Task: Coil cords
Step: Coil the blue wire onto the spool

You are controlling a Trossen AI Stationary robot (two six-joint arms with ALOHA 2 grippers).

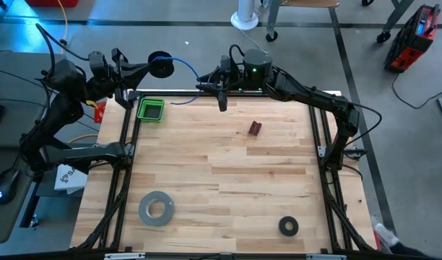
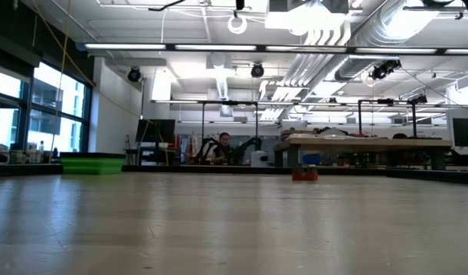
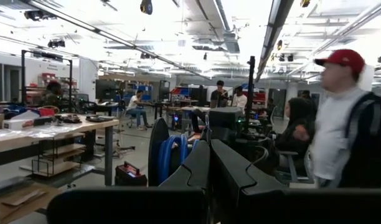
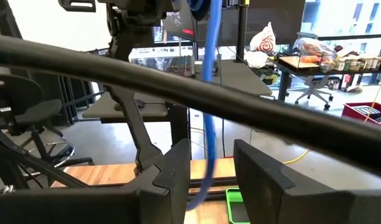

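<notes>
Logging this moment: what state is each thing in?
Spool: held by left gripper, raised beyond the table's far edge.
Blue cord: partly wound, running to right gripper.
Right gripper: fingers around the cord.
Green bin: upright.
Grey tape roll: lying flat.

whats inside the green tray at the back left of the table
From above, the shallow square green plastic tray shows only its own green floor, nothing in it. The level view sees just its outer wall, so the inside is hidden there.

On the counter, the bin sits at ten o'clock, the small block at one, the tape roll at seven, the ring at five. The spool hangs beyond the far edge, at eleven.
</notes>
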